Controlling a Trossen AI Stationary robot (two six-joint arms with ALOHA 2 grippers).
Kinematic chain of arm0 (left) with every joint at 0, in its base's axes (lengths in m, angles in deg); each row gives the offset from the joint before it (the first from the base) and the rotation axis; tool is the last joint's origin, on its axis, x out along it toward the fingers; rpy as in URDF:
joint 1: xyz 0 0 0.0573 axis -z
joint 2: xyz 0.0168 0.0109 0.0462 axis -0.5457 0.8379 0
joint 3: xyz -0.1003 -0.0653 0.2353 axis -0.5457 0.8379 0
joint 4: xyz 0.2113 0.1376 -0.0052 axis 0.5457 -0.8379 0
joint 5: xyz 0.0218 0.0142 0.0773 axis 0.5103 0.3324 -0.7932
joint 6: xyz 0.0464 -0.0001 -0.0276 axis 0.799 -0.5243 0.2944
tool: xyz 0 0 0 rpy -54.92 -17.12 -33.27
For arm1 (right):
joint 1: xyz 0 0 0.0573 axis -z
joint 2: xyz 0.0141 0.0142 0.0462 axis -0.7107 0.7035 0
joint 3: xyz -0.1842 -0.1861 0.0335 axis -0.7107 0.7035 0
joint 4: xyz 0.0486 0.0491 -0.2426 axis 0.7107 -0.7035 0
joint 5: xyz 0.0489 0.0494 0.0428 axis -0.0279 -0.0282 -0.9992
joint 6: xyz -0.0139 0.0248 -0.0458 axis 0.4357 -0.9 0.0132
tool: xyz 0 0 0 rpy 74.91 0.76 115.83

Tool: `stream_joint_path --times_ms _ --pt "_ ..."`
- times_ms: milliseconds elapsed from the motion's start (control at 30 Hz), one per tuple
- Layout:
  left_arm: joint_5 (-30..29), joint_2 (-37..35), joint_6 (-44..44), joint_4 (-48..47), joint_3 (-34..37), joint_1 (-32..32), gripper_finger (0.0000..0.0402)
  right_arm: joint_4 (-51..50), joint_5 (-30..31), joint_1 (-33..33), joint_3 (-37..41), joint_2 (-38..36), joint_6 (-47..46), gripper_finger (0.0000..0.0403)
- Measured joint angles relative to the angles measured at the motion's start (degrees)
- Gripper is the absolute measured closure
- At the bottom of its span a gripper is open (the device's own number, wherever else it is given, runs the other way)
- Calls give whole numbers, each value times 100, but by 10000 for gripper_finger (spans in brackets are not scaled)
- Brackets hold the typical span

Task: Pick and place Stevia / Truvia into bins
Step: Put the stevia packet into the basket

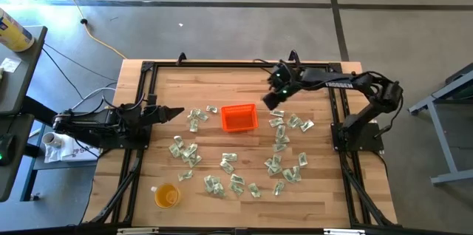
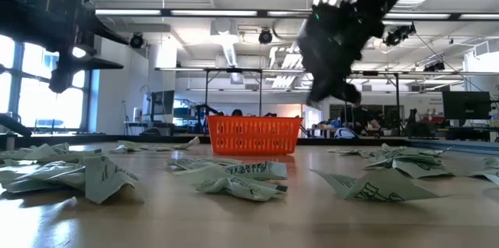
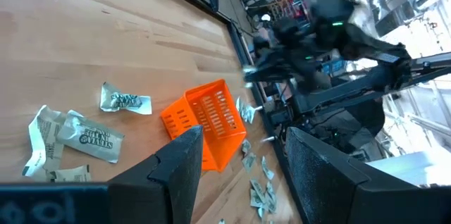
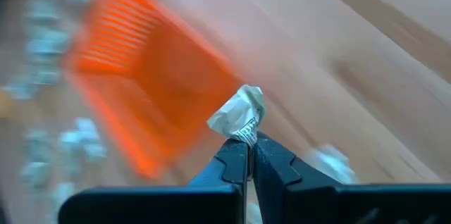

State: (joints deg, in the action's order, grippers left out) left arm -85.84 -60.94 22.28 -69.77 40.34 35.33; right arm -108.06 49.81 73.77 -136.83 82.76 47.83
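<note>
Pale sachet point(image 4: 239, 115) stands endwise from the right hand point(image 4: 248, 155), pinched shut, beside the orange bin point(image 1: 239, 117).

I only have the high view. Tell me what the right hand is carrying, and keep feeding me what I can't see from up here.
Observer: The right hand is shut on a crumpled Stevia sachet, pinched at the fingertips; the right wrist view shows it.
Operator: Report where the bin sits relative to it.
Observer: In that same view the orange bin lies to the left of the sachet, with no bare table between them.
Operator: Confirm its height.
Observer: The low view shows the right hand well above the table and above the bin's rim.
Operator: Now the left hand.
Observer: The left hand is open with nothing between its fingers, pointing toward the bin from the table's left side.
</note>
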Motion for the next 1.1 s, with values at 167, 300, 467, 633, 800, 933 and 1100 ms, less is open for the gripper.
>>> stream_joint_path --times_ms 167,300,467,633,800,933,1100 --pt "0 1 13 -3 0 0 163 131 13 -589 -883 400 68 400" --pt "0 1 16 -2 0 0 163 105 -31 -826 -1479 1038 106 397" --pt "16 1 8 -26 0 0 163 -175 66 -1016 -2169 1829 101 356" --pt "363 2 -574 -158 1 1 163 -763 158 -1204 -2695 2168 283 275" --pt "274 37 -571 -239 2 -1 163 -1197 890 -1325 -2884 2071 401 189" --pt "247 241 -408 167 4 -1 163 -1607 1684 -1332 -2990 1728 514 144" --pt "281 1057 239 1161 -3 -1 163 -2257 2298 -1233 -2997 1242 847 129"
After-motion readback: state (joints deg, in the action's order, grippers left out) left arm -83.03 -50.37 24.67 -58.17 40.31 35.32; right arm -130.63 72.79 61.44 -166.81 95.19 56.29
